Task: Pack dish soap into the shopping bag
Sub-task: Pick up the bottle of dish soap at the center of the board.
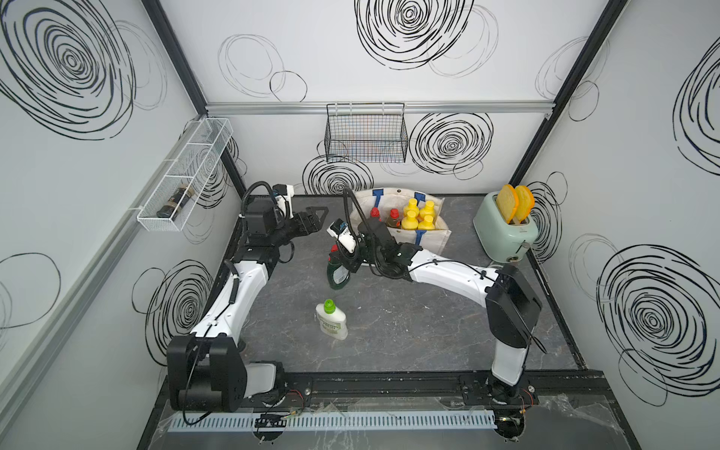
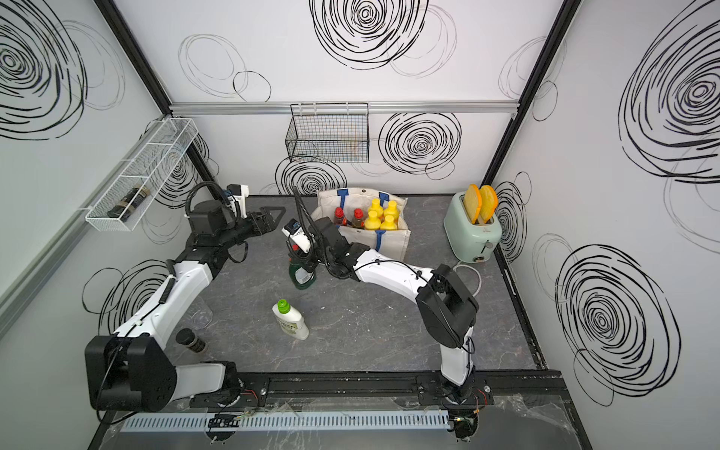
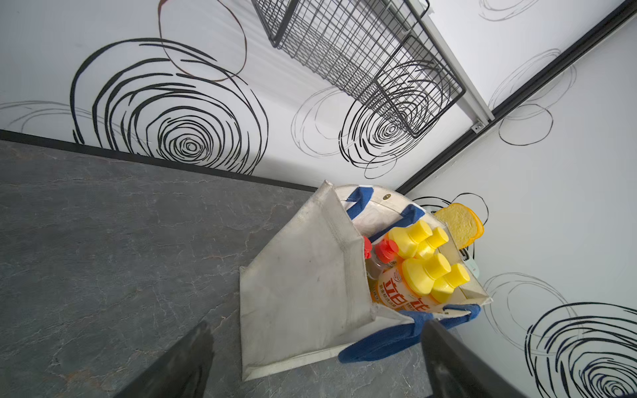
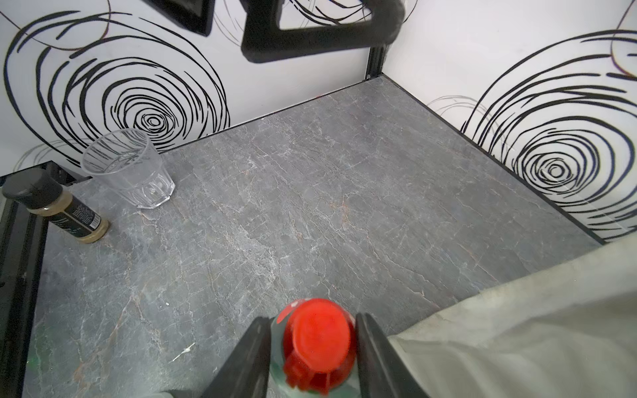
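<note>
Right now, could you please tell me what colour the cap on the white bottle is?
Green. The cap shows best in a top view.

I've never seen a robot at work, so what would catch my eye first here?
Bright yellow-capped bottles crowd the shopping bag at the back of the table. Nearer the middle, the right gripper straddles the red cap of a dark green bottle, and a mint toaster holds two bread slices at the back right.

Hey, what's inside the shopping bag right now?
Inside the shopping bag stand four yellow bottles with yellow caps and two red-capped bottles. The bag's walls cover their lower parts and the bottom, so anything beneath cannot be seen.
</note>
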Robot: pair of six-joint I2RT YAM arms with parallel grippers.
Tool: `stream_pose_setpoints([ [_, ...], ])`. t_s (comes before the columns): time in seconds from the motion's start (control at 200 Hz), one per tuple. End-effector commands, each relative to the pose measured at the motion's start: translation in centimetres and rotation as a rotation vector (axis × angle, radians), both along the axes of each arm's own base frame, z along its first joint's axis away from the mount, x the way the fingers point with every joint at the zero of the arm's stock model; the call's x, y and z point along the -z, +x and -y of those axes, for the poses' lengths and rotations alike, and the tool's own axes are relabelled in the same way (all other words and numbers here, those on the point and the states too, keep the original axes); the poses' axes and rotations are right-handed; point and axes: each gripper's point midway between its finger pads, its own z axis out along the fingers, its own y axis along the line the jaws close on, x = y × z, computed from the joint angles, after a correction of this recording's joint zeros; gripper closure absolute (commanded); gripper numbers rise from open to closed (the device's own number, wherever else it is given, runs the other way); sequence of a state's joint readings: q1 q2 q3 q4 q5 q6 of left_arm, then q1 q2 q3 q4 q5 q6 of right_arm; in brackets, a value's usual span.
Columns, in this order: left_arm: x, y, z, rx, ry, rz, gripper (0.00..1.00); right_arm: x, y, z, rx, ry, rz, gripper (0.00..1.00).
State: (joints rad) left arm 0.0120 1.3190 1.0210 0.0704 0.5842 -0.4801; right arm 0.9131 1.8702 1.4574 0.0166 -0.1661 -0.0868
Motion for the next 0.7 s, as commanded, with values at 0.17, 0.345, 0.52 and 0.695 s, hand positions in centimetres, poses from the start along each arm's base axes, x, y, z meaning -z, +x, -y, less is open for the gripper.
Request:
stream_pose_setpoints([
  [0.17,-1.4,-0.2,0.7,0.027,-0.007,0.054,0.04,-0.1,0.9,-1.0,-0.014,-0.01,-0.003,0.64],
  [0.345,-1.4,-0.2,0.7,0.028,-0.006,0.053,0.04,0.1,0.9,-0.9,-0.014,-0.022,-0.003,0.72],
  [0.52,-1.4,-0.2,0.7,0.029,-0.007,0.053,0.04,-0.1,0.8,-0.5,-0.007,-0.037,-0.002,0.92],
  [0.695,-1.5,-0.3,0.7,0.026,-0.001,0.057,0.04,-1.5,1.1,0.0,0.025,-0.035,0.017,1.0],
])
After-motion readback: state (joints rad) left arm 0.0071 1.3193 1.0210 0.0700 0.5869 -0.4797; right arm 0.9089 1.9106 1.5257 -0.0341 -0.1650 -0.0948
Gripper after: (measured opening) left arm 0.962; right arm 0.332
